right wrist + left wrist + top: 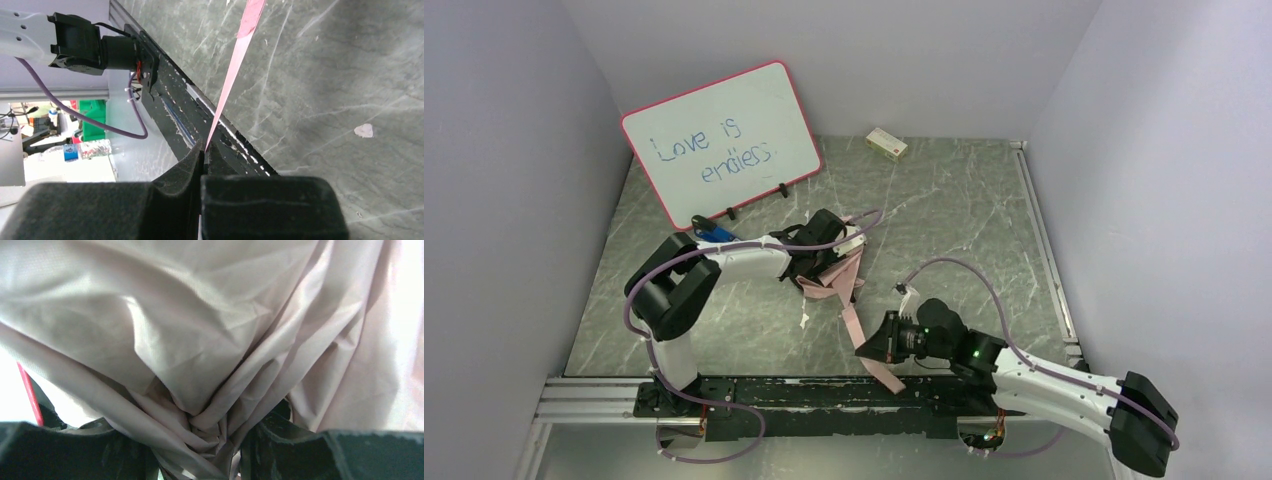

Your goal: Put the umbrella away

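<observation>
The umbrella (832, 272) lies folded mid-table as a crumpled bundle, pale pink with black showing. My left gripper (816, 262) is shut on it. In the left wrist view, bunched pink canopy (200, 340) fills the frame and is pinched between the black fingers (300, 452). The umbrella's pink strap (854, 325) trails toward the near edge. My right gripper (872, 350) is shut on this strap. In the right wrist view the strap (234, 70) runs taut down into the closed gripper (205, 150). The handle and shaft are hidden.
A pink-framed whiteboard (724, 140) leans at the back left, with a blue object (714, 232) at its foot. A small box (886, 143) lies by the back wall. A black rail (824, 395) runs along the near edge. Walls enclose the table on both sides.
</observation>
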`<control>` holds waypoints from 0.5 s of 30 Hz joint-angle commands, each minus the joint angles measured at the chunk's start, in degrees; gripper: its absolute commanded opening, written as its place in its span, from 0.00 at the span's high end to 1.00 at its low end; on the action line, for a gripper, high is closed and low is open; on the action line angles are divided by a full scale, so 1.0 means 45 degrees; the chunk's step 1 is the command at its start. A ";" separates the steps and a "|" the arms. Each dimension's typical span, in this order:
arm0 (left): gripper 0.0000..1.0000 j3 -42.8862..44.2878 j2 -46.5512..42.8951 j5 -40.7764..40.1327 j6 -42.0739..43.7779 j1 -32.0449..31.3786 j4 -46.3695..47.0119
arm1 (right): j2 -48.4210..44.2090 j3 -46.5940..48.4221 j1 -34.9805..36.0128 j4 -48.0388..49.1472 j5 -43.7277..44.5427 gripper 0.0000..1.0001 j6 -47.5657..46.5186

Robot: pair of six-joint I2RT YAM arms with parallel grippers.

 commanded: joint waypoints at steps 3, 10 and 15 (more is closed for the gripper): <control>0.95 0.0461 0.0831 -0.2688 -0.0334 0.0668 0.1417 | -0.0504 -0.1103 0.1484 -0.0700 -0.2058 1.00 0.1105; 0.95 0.0420 0.0868 -0.2861 -0.0113 0.0608 0.1705 | 0.0232 -0.1510 0.2314 -0.0111 -0.1632 1.00 0.1510; 0.95 0.0194 0.0851 -0.2976 0.0091 0.0613 0.2007 | 0.0408 -0.1040 0.2903 -0.0102 -0.1592 1.00 0.1583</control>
